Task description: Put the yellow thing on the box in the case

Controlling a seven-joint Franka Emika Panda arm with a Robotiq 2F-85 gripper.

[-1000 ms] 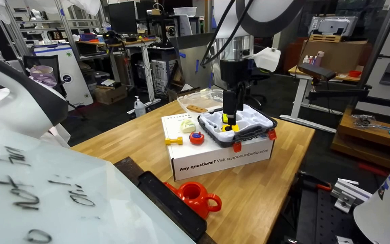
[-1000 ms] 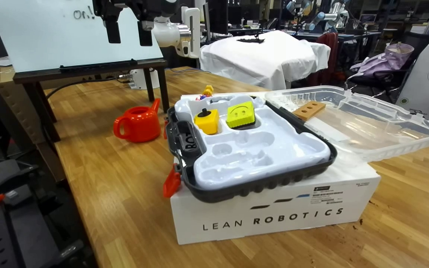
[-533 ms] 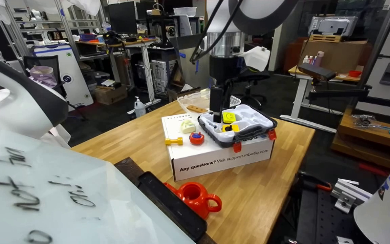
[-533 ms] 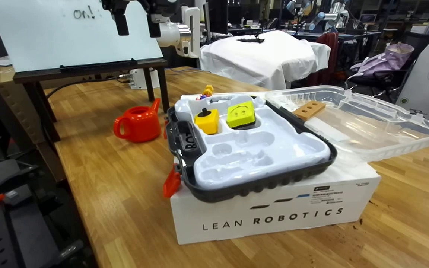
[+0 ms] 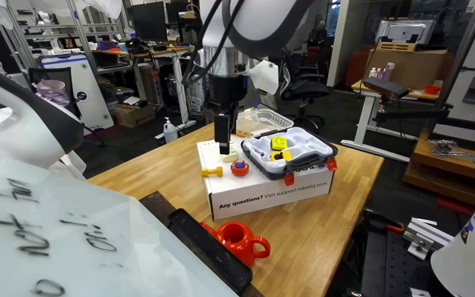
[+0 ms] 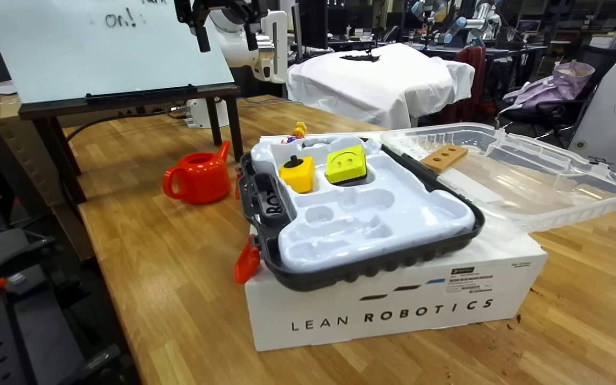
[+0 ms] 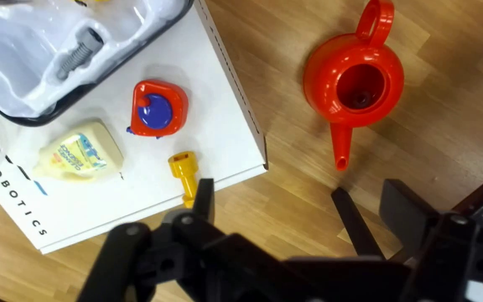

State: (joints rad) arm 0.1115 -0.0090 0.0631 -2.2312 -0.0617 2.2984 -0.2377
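- My pincer (image 7: 299,193) hangs above everything, jaws wide apart, holding nothing.
- I take the yellow dumbbell-shaped piece (image 7: 188,181) on the white box (image 7: 141,180) as my target; the pale bottle (image 7: 80,153) there is yellowish too, but a weaker match.
- The step, as I judge it, is lining up for the pick: I should slide sideways until the piece sits midway between my jaws, and only then drop.
- I want its slim middle, with a thick end on either side to check slipping. My jaws face roughly across it, so a slight turn should do.
- I should descend straight and close gently: it lies at the box's edge, and a nudge could roll it off. The red toy (image 7: 159,111) just beside it leaves limited room.
- In the wrist view the piece lies below me, outside the gap, its lower end hidden by the finger (image 7: 205,197) at the picture's left.
- The open case (image 6: 420,224) lies beyond the red toy, so after gripping I must lift over both toy and rim.
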